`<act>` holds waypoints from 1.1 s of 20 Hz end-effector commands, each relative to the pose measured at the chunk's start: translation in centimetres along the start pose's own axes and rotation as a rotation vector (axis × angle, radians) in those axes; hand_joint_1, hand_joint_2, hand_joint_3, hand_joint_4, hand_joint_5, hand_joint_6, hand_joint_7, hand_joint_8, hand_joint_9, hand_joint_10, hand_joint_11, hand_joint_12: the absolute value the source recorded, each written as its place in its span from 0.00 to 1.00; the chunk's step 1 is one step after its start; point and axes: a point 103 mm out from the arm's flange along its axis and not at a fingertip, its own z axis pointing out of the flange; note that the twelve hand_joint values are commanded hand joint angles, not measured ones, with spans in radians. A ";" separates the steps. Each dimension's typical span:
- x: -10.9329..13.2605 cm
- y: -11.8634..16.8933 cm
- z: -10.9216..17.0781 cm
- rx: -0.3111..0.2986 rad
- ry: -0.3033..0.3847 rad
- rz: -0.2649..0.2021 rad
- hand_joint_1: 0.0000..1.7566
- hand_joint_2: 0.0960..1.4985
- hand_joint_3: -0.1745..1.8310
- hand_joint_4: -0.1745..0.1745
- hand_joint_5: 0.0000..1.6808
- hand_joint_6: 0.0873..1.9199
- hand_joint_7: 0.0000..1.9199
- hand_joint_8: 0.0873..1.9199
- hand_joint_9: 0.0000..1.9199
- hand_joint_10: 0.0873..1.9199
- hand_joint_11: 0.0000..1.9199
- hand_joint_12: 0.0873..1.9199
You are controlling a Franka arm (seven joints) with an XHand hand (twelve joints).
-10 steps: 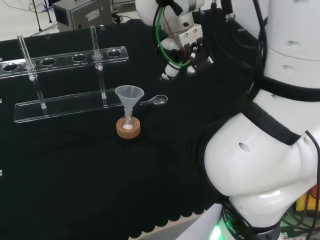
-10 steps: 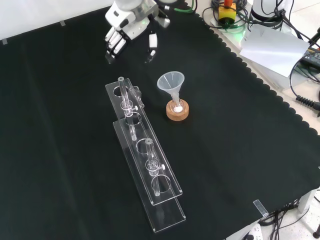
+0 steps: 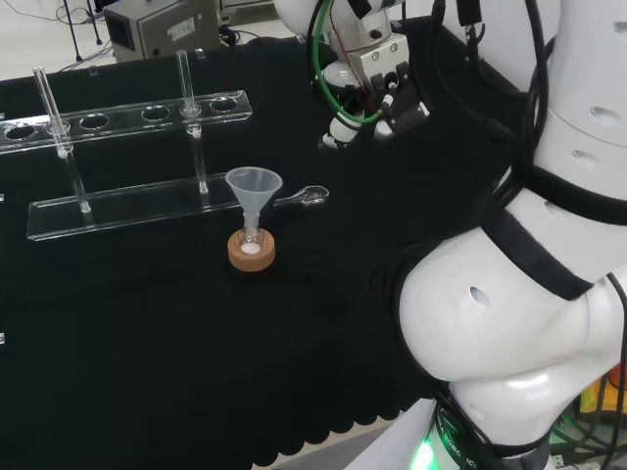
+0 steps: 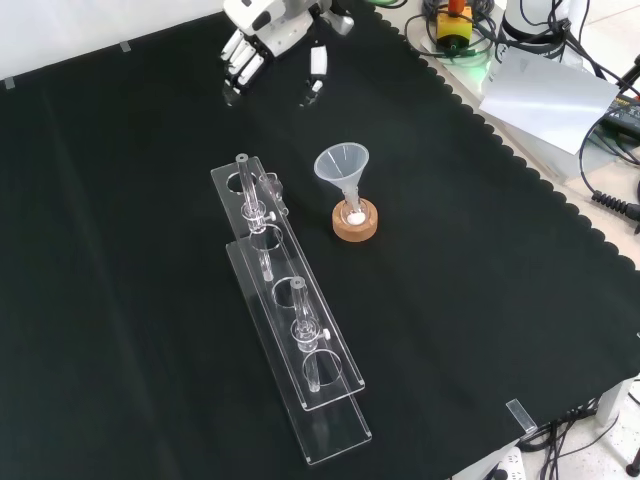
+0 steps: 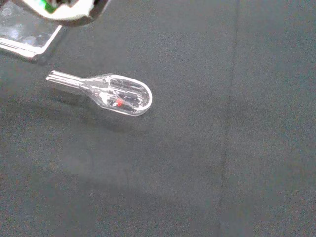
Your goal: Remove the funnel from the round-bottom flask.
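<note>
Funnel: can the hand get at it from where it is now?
Probably yes. The funnel stands upright in the flask on its cork ring, open above; the hand hovers apart, and the rack sits off to the side.

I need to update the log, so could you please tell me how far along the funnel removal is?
Nothing looks done yet: the funnel sits in the flask on its cork stand. The hand hangs open and empty above the cloth, apart from the funnel. Reaching, grasping and lifting it out are all left.

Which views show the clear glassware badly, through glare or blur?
Head view: the funnel reads clearly, while the rack is pale against the cloth. Front view: even light, rack edges glint. Wrist view: the glass scoop is sharp, with a blurred white part of the hand at the edge.
</note>
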 end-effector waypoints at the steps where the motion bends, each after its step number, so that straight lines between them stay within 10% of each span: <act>1: 2.1 -4.9 -2.2 -0.007 0.051 -0.047 0.43 0.38 0.37 0.35 0.24 0.00 0.17 0.32 0.31 0.29 0.23 0.66; 22: 8.4 -4.7 -2.6 0.177 0.166 -0.260 0.36 0.37 0.35 0.43 0.14 0.00 0.07 0.31 0.22 0.32 0.28 0.68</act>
